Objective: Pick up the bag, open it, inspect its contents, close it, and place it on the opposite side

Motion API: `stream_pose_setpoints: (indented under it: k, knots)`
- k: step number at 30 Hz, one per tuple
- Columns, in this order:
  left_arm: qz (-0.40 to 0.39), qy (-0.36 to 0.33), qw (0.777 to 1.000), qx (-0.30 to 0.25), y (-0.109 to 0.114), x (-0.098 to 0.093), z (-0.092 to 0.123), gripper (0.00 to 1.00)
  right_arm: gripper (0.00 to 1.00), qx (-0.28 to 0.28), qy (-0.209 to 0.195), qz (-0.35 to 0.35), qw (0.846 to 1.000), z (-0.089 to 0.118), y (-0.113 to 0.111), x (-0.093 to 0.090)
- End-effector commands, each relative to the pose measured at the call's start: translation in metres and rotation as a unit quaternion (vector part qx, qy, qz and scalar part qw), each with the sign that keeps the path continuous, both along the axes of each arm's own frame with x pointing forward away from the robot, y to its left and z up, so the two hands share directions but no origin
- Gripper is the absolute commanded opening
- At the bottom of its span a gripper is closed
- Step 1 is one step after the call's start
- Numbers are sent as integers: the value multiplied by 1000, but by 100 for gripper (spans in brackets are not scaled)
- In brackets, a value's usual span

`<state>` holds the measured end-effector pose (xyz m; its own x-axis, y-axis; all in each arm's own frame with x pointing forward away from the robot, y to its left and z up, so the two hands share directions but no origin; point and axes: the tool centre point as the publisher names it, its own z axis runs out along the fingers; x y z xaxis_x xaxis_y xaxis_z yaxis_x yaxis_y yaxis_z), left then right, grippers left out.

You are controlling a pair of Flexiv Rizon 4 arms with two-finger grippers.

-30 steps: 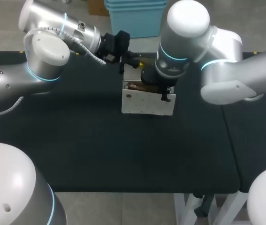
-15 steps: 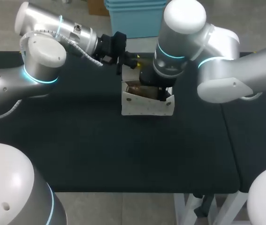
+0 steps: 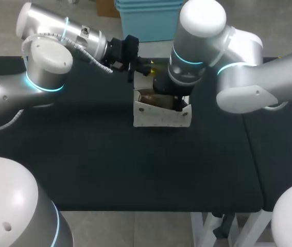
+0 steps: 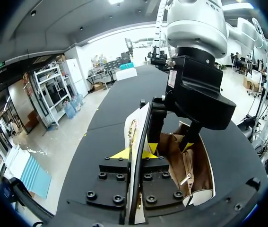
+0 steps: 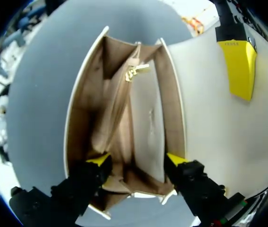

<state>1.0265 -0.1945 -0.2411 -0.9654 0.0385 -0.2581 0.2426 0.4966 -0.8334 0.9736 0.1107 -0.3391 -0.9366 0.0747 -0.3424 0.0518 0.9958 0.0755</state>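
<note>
A white bag [image 3: 161, 117] stands on the black table with its tan-lined mouth open. Behind it, my left gripper [image 3: 144, 67] is shut on the raised white flap [image 4: 136, 127], whose edge is pinched between the yellow tips [image 4: 134, 153]. My right gripper [image 3: 176, 103] points down into the mouth and is open, its two tips [image 5: 137, 160] spread apart inside the tan lining [image 5: 119, 109]. A gold zip pull [image 5: 136, 71] hangs on the inner pocket. The flap [image 5: 204, 118] stands beside the opening with a left fingertip [image 5: 237, 61] on each side of it.
The black table top [image 3: 109, 170] stretches wide in front of and to both sides of the bag. A seam between two table sections [image 3: 251, 149] runs at the right. Both arms crowd the space just above and behind the bag.
My right gripper has opened and let go of the bag's front wall, which has dropped lower. My left arm has drawn slightly left with the flap.
</note>
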Motion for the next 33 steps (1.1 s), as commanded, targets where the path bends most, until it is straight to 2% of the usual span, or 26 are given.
stream_pose_setpoints:
  k: [1, 10, 15, 16, 17, 18, 19, 20, 23, 26, 28, 30, 33]
  knots:
    - [-2, 0, 1000, -4, -1, -2, 3, 0, 100, -4, 1, 0, 1000, -13, 1, 1]
    - [-3, -1, 1000, -4, 0, -2, 3, 0, 100, -4, -3, -1, 1000, -11, 2, 1]
    - [-6, -2, 1000, -1, -3, -3, 2, 0, 100, 4, -36, -5, 999, 6, 2, 1]
    - [-6, -2, 1000, -1, -3, -3, 2, 0, 90, 4, -44, -6, 999, 11, 3, 0]
    - [-6, -3, 1000, -1, -4, -3, 2, 0, 70, 3, -54, -8, 999, 16, 3, 0]
    - [-7, -3, 1000, -1, -4, -3, 2, 0, 45, 4, -61, -8, 998, 21, 3, -1]
    - [-7, -3, 1000, -1, -4, -3, 3, 0, 33, 4, -67, -8, 998, 25, 3, -2]
    - [-6, -6, 1000, -1, -4, -3, 4, 0, 29, 3, -75, -10, 997, 31, 3, -3]
    - [1, -10, 1000, 2, -4, -4, 7, 0, 27, -2, -99, -12, 995, 47, 3, -9]
    - [7, -14, 1000, 3, -4, -5, 11, 0, 7, -2, -123, -17, 992, 63, 1, -19]
    - [10, -14, 1000, 2, -4, -5, 13, 0, 0, -4, -140, -18, 990, 73, 0, -27]
    - [13, -13, 1000, 0, -4, -3, 13, 0, 0, -5, -154, -23, 988, 81, -2, -35]
    - [19, -7, 1000, -5, -5, 7, 2, 0, 0, -5, -165, -27, 986, 85, -3, -49]
